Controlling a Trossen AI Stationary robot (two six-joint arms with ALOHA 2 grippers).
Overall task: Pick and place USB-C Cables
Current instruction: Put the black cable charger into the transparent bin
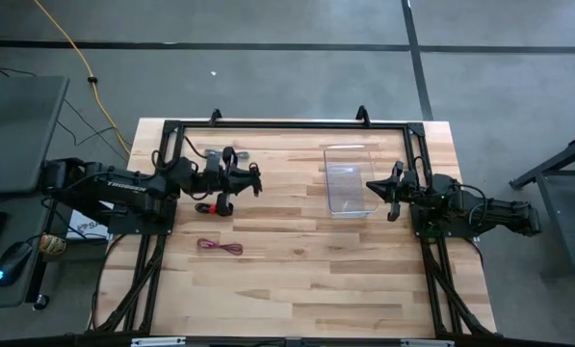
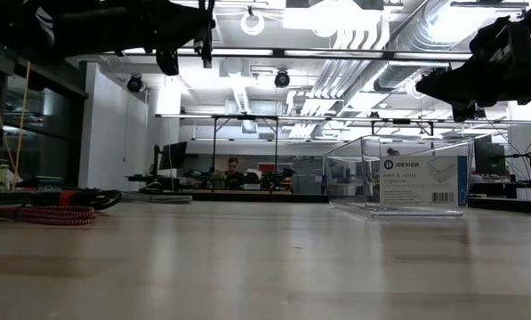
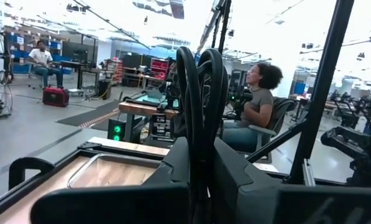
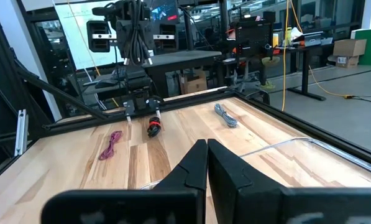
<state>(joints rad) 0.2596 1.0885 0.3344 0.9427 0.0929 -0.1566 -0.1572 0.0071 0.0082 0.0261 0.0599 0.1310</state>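
Observation:
My left gripper (image 1: 248,181) is raised above the table's left half and shut on the black cable bundle (image 3: 201,87), which also shows in the right wrist view (image 4: 134,34). Three bundles lie flat on the wood. The grey one (image 1: 217,154) is toward the far edge. The black-and-red one (image 1: 215,205) lies just below my left gripper. The magenta-red one (image 1: 220,248) lies nearer the near edge. My right gripper (image 4: 207,155) is shut and empty, held above the table at the right side of the clear box (image 1: 348,180). My left gripper pinches the black cable bundle between its two fingers (image 3: 235,180), which point level toward the table's right. The looped strands (image 3: 204,68) stand upright above the fingers, several together. The bundle is lifted clear of the table.
The clear plastic box (image 2: 398,182) stands on the table's right half, between the two arms. A black frame rail (image 1: 287,123) runs along the far edge. Bare wood fills the near half of the table. People sit at desks in the room beyond.

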